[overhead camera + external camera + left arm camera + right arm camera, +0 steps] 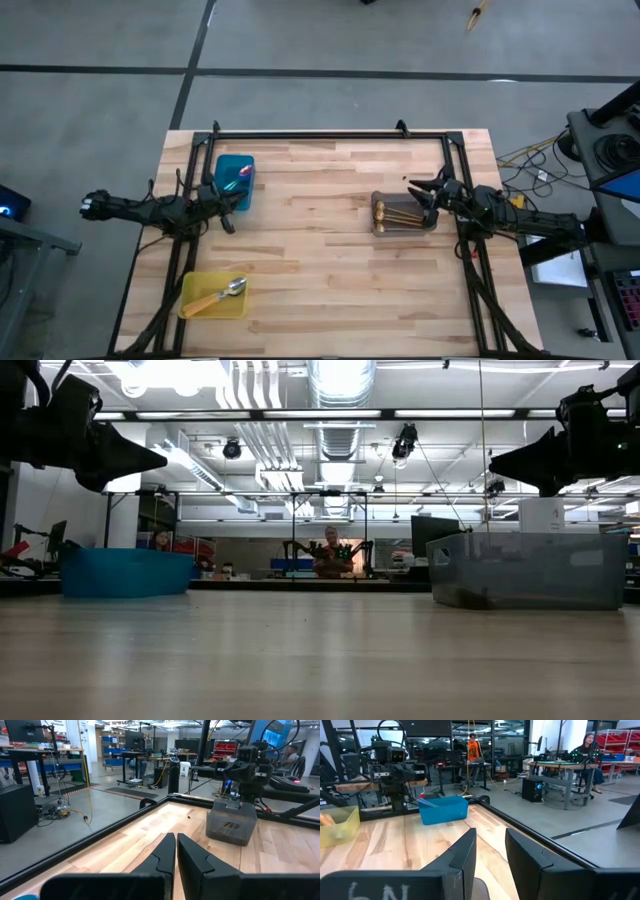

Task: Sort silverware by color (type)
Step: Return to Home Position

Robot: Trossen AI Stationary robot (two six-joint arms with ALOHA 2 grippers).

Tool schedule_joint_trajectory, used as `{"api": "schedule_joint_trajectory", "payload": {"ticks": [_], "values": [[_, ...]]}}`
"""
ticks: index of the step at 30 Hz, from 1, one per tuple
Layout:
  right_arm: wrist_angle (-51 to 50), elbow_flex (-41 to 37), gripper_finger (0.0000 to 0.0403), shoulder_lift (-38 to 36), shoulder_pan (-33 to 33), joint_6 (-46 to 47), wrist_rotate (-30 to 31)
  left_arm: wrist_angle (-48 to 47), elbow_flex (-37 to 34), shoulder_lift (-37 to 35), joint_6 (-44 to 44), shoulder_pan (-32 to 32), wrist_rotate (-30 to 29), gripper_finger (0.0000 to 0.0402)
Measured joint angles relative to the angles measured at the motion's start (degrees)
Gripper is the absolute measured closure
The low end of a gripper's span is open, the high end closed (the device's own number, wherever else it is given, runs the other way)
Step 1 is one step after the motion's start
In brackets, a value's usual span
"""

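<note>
The silverware lies sorted in three trays. Gold spoons (pixel 400 212) lie in the grey tray (pixel 377 228) at the right. An orange-handled silver spoon (pixel 218 294) lies in the yellow tray (pixel 196 311) near the front left. Shiny multicoloured silverware lies in the teal tray (pixel 222 165) at the far left. My left gripper (pixel 228 218) hovers just beside the teal tray's near side, shut and empty (pixel 175 837). My right gripper (pixel 420 197) hovers over the grey tray's right end, open with nothing between its fingers (pixel 490 834).
A black frame (pixel 330 133) runs along the table's far edge and down both sides. The wide middle of the wooden table (pixel 320 260) lies between the trays. Both arms hang high above the tabletop in the low view, the left (pixel 120 455) and the right (pixel 540 460).
</note>
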Motion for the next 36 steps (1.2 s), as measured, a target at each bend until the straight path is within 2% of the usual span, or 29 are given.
{"api": "schedule_joint_trajectory", "payload": {"ticks": [36], "values": [[-0.1, 0.0, 0.0307, 0.3, 0.0, -0.9, 0.0, 0.0, 0.0, 0.0, 0.0, 0.0, 0.0, 0.0402]]}}
